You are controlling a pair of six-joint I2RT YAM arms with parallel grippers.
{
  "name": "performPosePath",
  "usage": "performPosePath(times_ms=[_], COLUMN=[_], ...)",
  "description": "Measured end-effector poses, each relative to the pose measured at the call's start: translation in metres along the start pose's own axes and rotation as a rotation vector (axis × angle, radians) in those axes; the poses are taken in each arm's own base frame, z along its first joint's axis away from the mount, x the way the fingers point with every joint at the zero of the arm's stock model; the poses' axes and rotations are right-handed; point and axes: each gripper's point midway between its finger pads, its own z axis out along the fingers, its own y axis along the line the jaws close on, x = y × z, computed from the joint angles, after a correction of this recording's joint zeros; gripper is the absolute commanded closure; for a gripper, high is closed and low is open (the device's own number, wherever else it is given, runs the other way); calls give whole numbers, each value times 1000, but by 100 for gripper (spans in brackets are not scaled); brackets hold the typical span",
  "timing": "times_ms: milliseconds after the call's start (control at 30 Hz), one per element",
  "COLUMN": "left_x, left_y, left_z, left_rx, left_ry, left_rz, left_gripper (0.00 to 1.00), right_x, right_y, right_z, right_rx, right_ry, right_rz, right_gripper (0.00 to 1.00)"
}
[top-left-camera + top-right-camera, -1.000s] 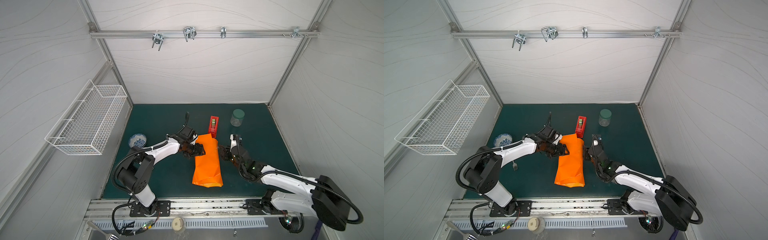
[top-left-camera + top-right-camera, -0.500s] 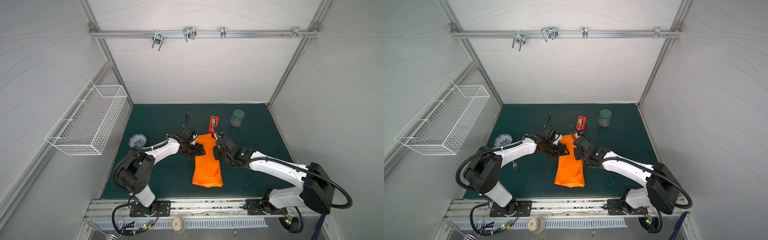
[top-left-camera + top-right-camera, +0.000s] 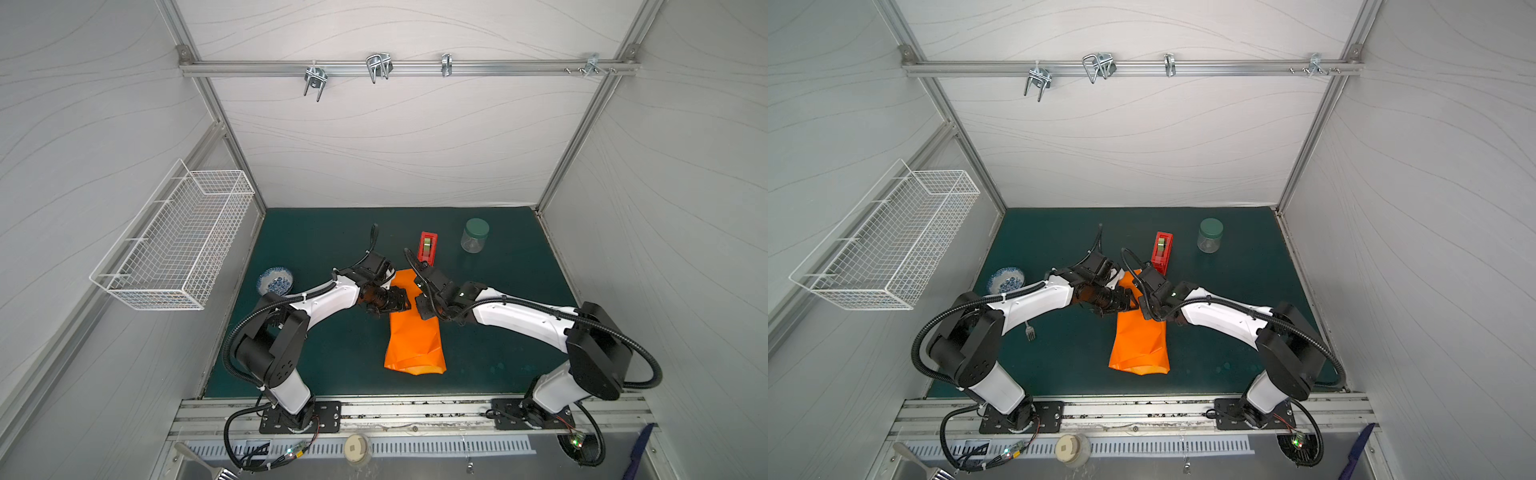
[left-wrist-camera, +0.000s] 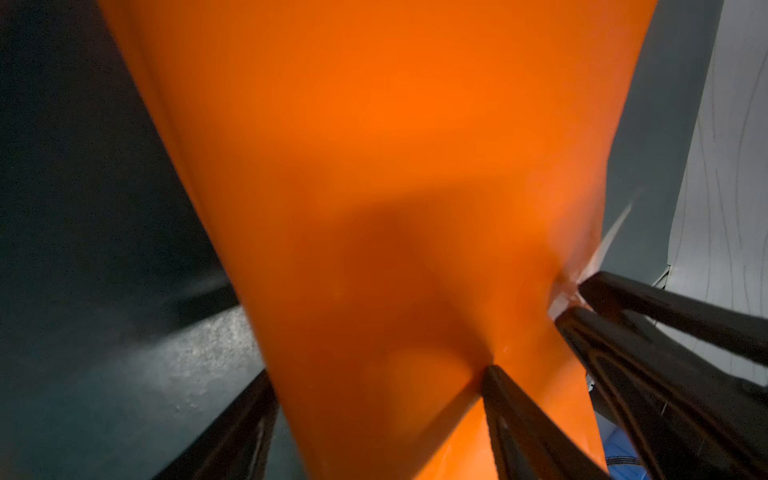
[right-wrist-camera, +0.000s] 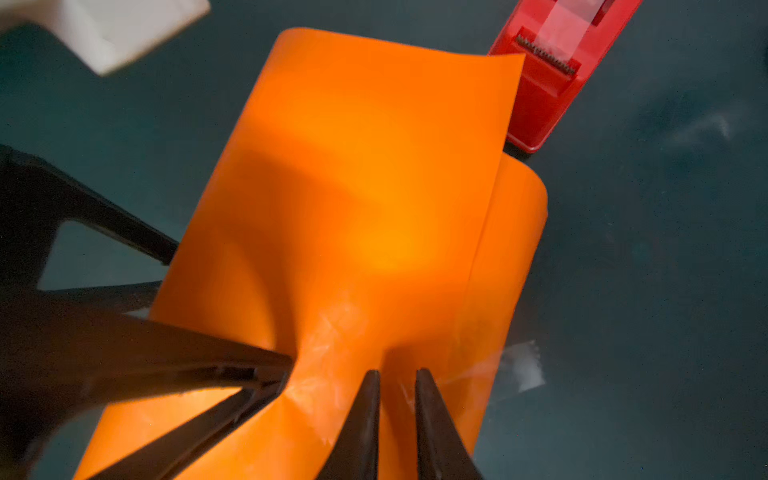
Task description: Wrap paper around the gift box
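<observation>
Dark green worktop (image 3: 332, 232), white-walled enclosure. The gift box is not visible. It is judged to lie inside the paper (image 3: 415, 345), which is folded round into a long orange sleeve lying flat, its far end open.

The left gripper (image 4: 378, 374) stands over the sleeve with jaws wide apart. One jaw dents the top of the paper and the other sits just off its edge, so it is pressing down rather than clamping. The right gripper (image 5: 395, 374) faces it almost tip to tip, jaws drawn nearly together at the taped seam. Whether they nip paper, tape or nothing cannot be told.

A loose tab of clear tape (image 5: 519, 365) juts off the sleeve just beside the right gripper. The red tape dispenser (image 5: 548, 83) sits beyond the tips of both grippers, right at the paper's far end.

Risks noted:
- The top layer curls up at the far end — lifting the left gripper may let the overlap spring open.
- Tape may cling to the right gripper and drag the seam askew.
- A sideways push may shift the box inside the loose sleeve.
- The far flap may catch on the dispenser.
</observation>
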Motion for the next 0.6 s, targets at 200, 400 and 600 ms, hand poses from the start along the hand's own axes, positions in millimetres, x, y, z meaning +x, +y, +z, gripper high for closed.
performPosePath(times_ms=[200,400,600], left_x=[0,0,0], left_y=[0,0,0], left_z=[0,0,0], left_rx=[0,1,1], left_ry=[0,1,2], left_rz=[-1,-1,-1], left_gripper=[22,22,22], right_x=[-1,-3,-4], right_y=[-2,-5,-5], right_z=[1,2,2], right_rx=[-10,-20,-26], right_ry=[5,4,2], right_rz=[14,30,35], right_gripper=[76,74,71])
